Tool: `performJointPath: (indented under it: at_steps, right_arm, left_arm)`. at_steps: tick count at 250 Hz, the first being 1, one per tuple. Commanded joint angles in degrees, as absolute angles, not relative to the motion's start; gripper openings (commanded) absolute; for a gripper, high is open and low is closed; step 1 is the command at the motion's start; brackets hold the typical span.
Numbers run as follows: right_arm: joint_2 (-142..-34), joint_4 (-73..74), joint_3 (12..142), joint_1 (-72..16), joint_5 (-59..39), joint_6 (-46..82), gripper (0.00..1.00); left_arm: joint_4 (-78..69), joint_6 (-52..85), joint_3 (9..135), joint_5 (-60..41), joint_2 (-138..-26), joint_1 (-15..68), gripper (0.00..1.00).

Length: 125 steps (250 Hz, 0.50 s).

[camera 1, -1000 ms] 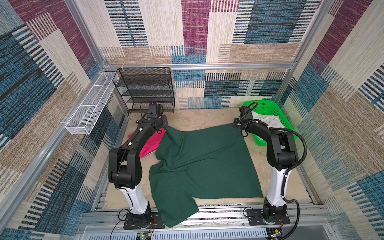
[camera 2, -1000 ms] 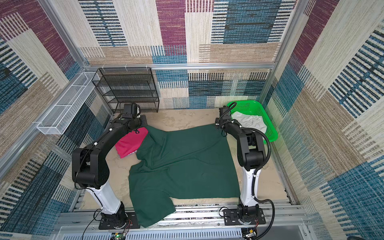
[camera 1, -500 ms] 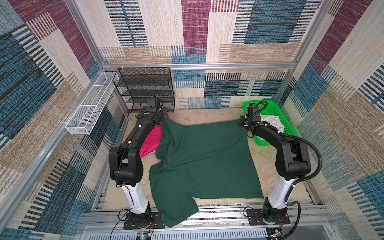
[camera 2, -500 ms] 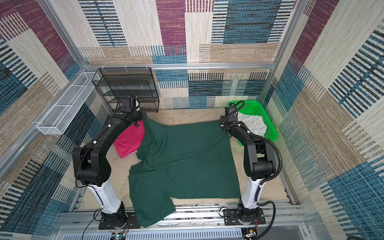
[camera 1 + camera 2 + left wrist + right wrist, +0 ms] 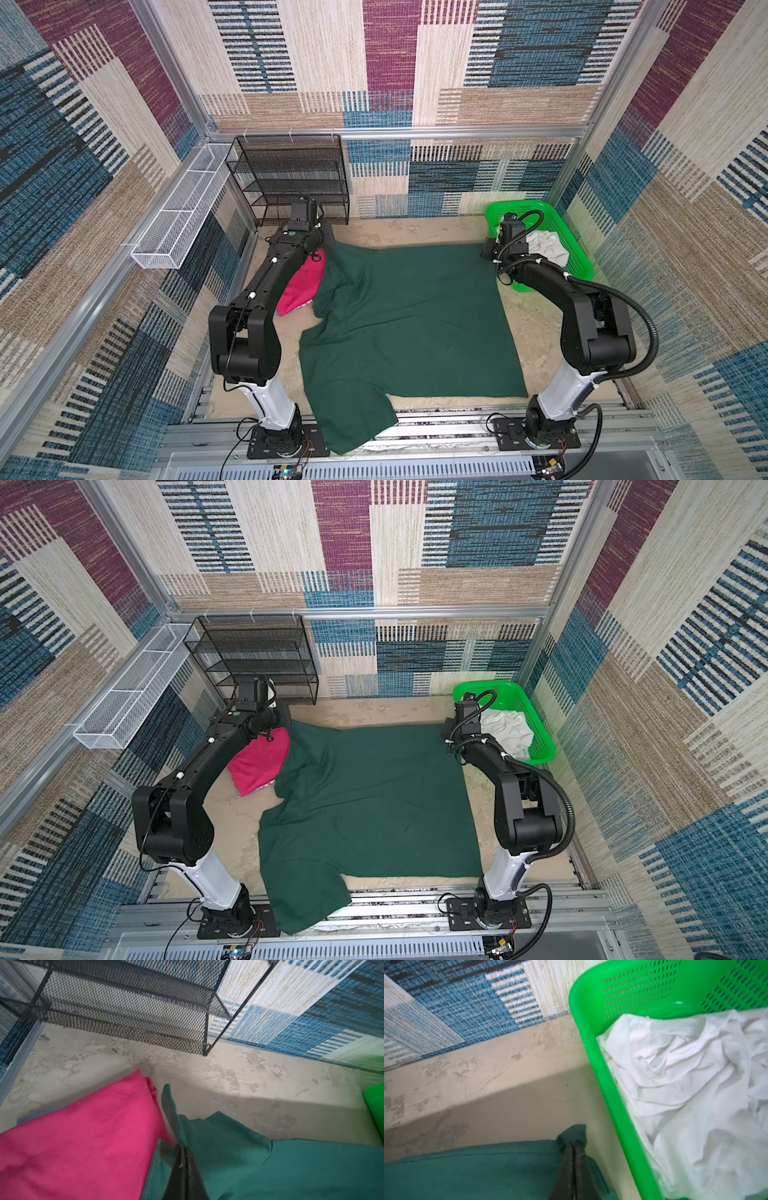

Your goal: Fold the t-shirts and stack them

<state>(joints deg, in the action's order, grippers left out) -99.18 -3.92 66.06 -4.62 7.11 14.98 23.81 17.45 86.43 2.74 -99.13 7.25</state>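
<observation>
Two corners of a large dark forest-green cloth t-shirt [image 5: 411, 316] pinched, one by the left pincer [image 5: 182, 1148], one by the right pincer [image 5: 574, 1146], bright magenta-pink cloth t-shirt [image 5: 83, 1142] just beside the left pincer

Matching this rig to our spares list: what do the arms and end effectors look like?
Left arm and right arm: black, boxy joints, white base columns. Left has a green dot; right carries a black ribbed hose. Left end effector and right end effector: slim, dark, tapered.
</observation>
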Motion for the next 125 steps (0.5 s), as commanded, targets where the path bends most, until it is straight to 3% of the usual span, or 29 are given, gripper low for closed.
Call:
performJointPath:
  at_steps: [1,125]
  right_arm:
    - [-96.41,-0.1,62.35,-4.67,7.52,17.26,0.0]
    - [-87.8,2.0,48.52,-4.66,10.41,19.21,0.0]
  left_arm:
    - [21.65,19.98,82.56,4.7,-95.9,7.21,0.0]
    - [21.5,26.47,65.81,3.88,-82.74,7.21,0.0]
